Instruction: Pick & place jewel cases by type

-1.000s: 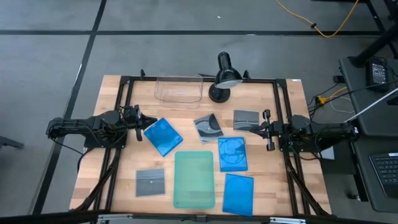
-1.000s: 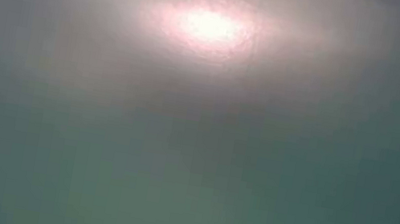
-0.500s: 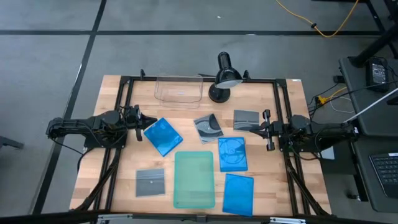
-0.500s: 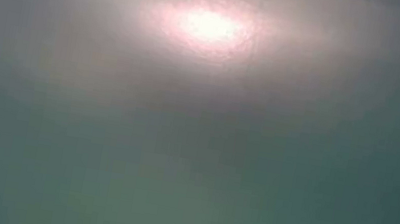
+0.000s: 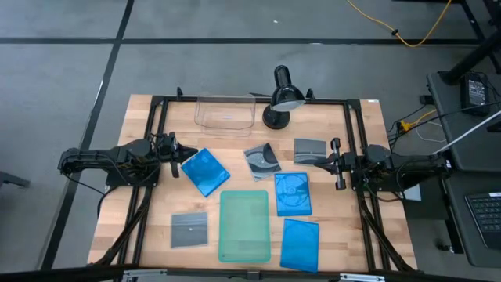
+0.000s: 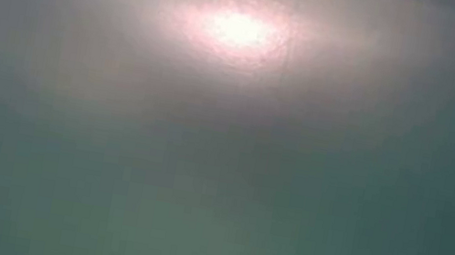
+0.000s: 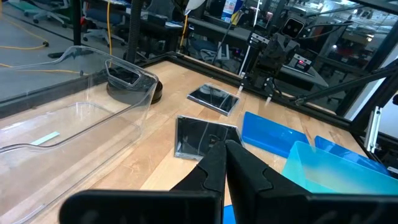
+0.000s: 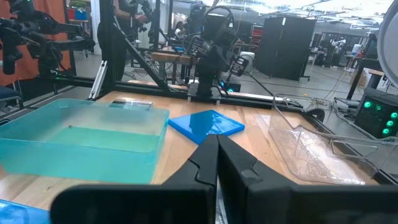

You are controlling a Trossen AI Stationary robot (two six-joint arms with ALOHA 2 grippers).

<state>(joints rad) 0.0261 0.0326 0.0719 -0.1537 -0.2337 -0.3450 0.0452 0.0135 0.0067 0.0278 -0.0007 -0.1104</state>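
Left pincer [image 5: 178, 150] pinched tight w/ nothing in it, just beside tilted blue case [image 5: 205, 171], right pincer [image 5: 327, 159] also closed at a grey case [image 5: 309, 149], other cases scattered round green tray [image 5: 244, 225] mid worktop [image 5: 141, 227].

the high view is evenly lit and sharp, with soft shadows on the surface [image 5: 156, 235]. the low view is a blurred teal haze with one bright glare patch. wrist views are bright; near fingers look soft.
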